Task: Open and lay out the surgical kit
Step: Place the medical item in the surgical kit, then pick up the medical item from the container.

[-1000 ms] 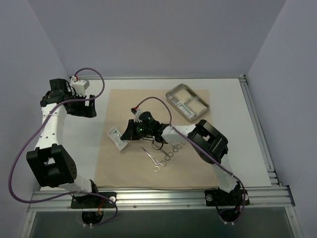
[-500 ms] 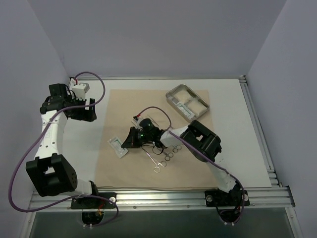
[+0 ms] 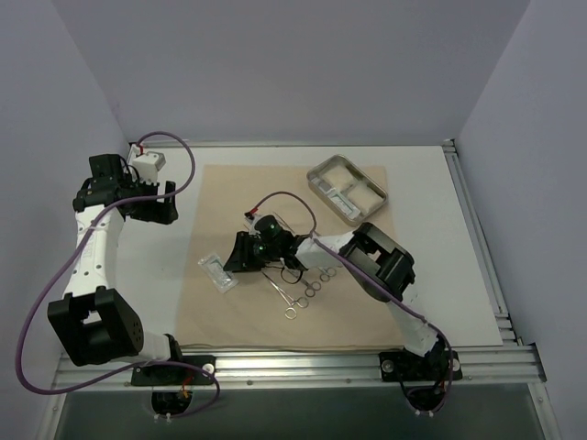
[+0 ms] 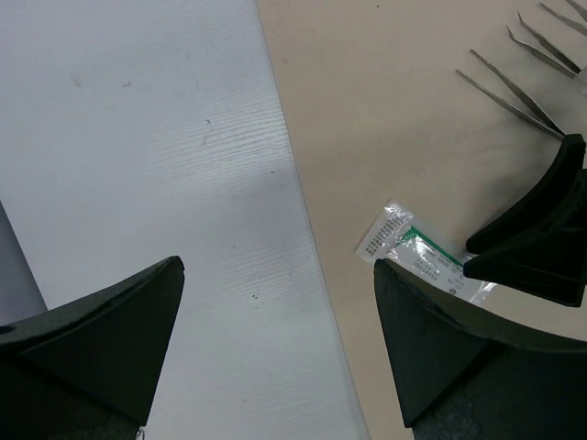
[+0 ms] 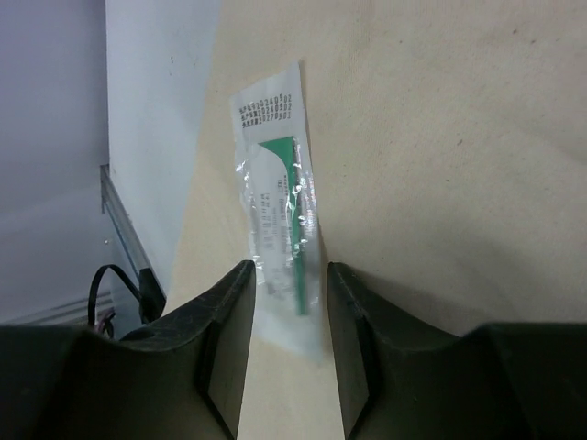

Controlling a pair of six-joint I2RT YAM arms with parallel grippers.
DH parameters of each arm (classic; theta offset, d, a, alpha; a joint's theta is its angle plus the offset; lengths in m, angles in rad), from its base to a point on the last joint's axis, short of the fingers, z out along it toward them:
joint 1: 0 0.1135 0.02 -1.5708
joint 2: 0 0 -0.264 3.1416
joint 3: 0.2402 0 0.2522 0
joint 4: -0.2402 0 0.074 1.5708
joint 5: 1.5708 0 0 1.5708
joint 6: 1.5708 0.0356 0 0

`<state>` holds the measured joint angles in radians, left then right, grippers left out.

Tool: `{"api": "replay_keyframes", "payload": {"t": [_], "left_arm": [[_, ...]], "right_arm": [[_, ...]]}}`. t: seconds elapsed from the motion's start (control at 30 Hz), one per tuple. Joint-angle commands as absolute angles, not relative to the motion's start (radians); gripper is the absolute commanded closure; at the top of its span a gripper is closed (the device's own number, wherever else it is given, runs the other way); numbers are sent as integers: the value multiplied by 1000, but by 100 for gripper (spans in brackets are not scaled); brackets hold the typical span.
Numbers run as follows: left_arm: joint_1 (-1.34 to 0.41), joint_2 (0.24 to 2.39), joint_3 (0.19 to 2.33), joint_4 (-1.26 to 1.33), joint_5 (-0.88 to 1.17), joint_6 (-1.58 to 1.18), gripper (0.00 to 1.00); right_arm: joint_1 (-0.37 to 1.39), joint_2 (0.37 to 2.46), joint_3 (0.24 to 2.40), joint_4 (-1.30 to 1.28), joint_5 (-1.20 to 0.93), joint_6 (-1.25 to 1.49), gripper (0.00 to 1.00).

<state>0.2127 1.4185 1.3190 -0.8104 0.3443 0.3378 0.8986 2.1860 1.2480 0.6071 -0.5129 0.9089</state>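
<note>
Only the top view shows the steel tray [image 3: 347, 188].

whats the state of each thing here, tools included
cloth wrap, opened, spread flat
steel tray, upright, uncovered
packet, flat on cloth, not gripped
clamps, lying on cloth
tweezers, lying on cloth
left tool, open, empty
right tool, open, straddling packet

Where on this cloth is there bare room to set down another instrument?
Free: the far-left stretch of the cloth between the left arm and the tray; also the near strip in front of the clamps. Crowded: the middle, where packet, clamps and right tool bunch together.
</note>
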Motion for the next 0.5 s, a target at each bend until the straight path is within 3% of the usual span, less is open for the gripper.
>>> {"api": "replay_keyframes", "payload": {"t": [0.0, 0.2, 0.37, 0.47], "left_arm": [[221, 1391, 1333, -787, 351, 360, 6], [221, 1410, 1350, -795, 344, 367, 6], [222, 1434, 1376, -805, 336, 367, 6], [221, 1453, 1396, -811, 339, 367, 6]], "right_arm": [[900, 2073, 1299, 468, -414, 804, 66], [896, 1956, 1350, 249, -305, 652, 50], [822, 1853, 1428, 89, -269, 449, 50], [686, 1801, 1479, -32, -249, 271, 53]]}}
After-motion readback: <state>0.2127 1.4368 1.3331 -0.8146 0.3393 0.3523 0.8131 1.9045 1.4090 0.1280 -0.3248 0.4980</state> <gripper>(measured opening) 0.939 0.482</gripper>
